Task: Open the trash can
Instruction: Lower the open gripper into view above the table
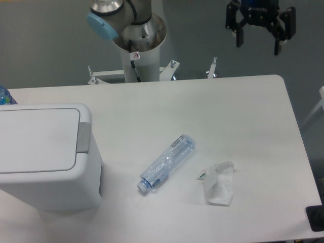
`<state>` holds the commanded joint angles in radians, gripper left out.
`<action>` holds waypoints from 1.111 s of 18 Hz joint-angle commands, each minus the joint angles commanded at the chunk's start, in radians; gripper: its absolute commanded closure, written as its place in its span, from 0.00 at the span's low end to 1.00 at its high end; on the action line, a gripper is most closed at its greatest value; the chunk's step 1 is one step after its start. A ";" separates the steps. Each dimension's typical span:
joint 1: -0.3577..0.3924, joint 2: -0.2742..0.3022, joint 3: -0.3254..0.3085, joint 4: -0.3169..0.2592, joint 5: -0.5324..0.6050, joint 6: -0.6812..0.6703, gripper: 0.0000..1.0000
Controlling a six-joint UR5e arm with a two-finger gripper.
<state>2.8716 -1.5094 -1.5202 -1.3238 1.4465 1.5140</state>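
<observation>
The trash can point(35, 174) is a large boxy white bin at the left of the table. Its flat white lid point(38, 139) lies shut, with the grey push tab point(83, 137) on the lid's right edge. My gripper point(259, 43) hangs high at the top right, above the table's far edge and far from the bin. Its black fingers point(239, 36) are spread apart and hold nothing.
A clear plastic bottle point(168, 162) lies on its side mid-table. A crumpled white wrapper point(219, 188) lies to its right. The arm's base column point(137, 48) stands behind the table. A blue object point(5, 96) peeks in at the far left edge.
</observation>
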 joint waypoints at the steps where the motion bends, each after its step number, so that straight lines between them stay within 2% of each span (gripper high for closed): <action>1: -0.002 0.000 -0.002 0.000 -0.002 0.002 0.00; 5: -0.006 0.000 -0.005 0.000 -0.002 -0.002 0.00; 7: -0.021 -0.011 0.006 0.000 -0.002 -0.046 0.00; 9: -0.058 -0.026 0.011 0.020 -0.002 -0.145 0.00; 12: -0.136 -0.058 0.003 0.112 0.003 -0.323 0.00; 13: -0.150 -0.066 0.003 0.124 0.003 -0.392 0.00; 16: -0.204 -0.081 0.006 0.146 0.000 -0.578 0.00; 20: -0.270 -0.094 0.009 0.155 -0.011 -0.678 0.00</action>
<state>2.6017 -1.6030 -1.5109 -1.1689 1.4358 0.8362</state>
